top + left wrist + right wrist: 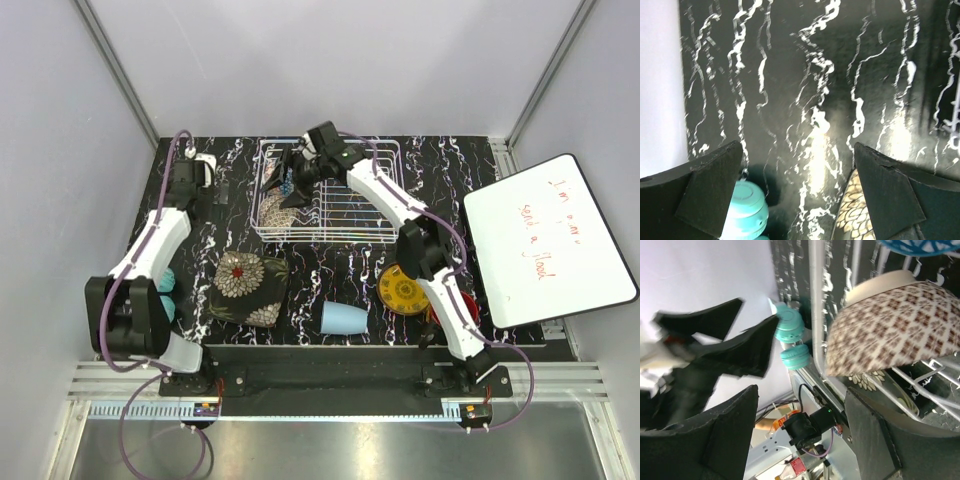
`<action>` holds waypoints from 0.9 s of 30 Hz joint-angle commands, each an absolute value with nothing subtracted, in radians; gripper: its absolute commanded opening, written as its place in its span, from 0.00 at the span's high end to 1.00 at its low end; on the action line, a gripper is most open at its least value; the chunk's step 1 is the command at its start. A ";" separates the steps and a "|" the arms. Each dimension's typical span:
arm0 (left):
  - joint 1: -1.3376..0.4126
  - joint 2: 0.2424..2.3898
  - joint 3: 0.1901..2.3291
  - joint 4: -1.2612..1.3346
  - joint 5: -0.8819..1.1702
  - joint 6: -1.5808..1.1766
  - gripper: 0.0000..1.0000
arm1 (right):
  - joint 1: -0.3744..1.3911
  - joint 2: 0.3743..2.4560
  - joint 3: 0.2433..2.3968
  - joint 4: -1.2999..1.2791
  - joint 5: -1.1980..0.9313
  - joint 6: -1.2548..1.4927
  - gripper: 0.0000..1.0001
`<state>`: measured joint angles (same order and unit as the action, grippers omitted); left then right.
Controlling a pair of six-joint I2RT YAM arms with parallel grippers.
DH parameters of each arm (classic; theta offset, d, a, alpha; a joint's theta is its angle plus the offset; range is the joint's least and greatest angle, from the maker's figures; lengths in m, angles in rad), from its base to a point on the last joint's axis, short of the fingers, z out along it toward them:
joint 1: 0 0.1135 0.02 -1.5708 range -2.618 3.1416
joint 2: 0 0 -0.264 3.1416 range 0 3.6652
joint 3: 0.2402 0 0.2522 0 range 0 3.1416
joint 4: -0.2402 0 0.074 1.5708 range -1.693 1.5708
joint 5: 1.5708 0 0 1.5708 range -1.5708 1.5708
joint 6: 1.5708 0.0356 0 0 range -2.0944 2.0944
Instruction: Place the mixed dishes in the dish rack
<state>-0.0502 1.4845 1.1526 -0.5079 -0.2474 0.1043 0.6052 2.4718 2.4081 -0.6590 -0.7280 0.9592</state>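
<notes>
Beige patterned bowl (895,330) lies just beyond the right pincer (801,405).

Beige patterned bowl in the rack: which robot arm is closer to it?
Right. The right gripper hovers right beside the beige patterned bowl in the dish rack; the left gripper hangs outside it, over by the teal items.
</notes>
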 commanded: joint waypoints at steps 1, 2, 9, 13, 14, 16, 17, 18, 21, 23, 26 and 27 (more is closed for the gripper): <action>-0.043 1.390 1.126 -0.477 -0.225 0.110 0.01 | 0.629 2.522 2.483 -0.689 -0.756 0.989 0.23; -0.041 1.384 1.123 -0.476 -0.227 0.109 0.01 | 0.633 2.529 2.491 -0.690 -0.756 0.994 0.23; -0.038 1.353 1.085 -0.462 -0.227 0.106 0.01 | 0.644 2.578 2.536 -0.695 -0.730 0.992 0.30; -0.038 1.344 1.060 -0.446 -0.236 0.107 0.01 | 0.647 2.597 2.560 -0.696 -0.723 0.985 0.46; -0.037 1.342 1.052 -0.443 -0.239 0.109 0.01 | 0.647 2.599 2.563 -0.695 -0.716 0.980 0.51; -0.037 1.345 1.049 -0.439 -0.242 0.109 0.01 | 0.649 2.600 2.574 -0.696 -0.719 0.976 0.57; -0.037 1.348 1.048 -0.436 -0.242 0.107 0.01 | 0.649 2.600 2.579 -0.696 -0.724 0.974 0.59; -0.035 1.353 1.048 -0.433 -0.244 0.109 0.01 | 0.649 2.597 2.579 -0.695 -0.726 0.970 0.65; -0.034 1.368 1.058 -0.431 -0.247 0.109 0.01 | 0.649 2.591 2.568 -0.695 -0.732 0.957 0.78; -0.032 1.374 1.065 -0.431 -0.252 0.112 0.01 | 0.649 2.586 2.563 -0.696 -0.735 0.951 0.85; -0.032 1.385 1.068 -0.430 -0.252 0.114 0.01 | 0.649 2.585 2.560 -0.698 -0.735 0.945 0.89; -0.032 1.387 1.069 -0.431 -0.252 0.114 0.01 | 0.649 2.591 2.563 -0.696 -0.735 0.945 0.89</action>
<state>-0.0387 1.3811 1.0466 -0.4816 -0.2420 0.1051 0.6369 2.5881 2.5206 -0.7311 -0.7197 0.9638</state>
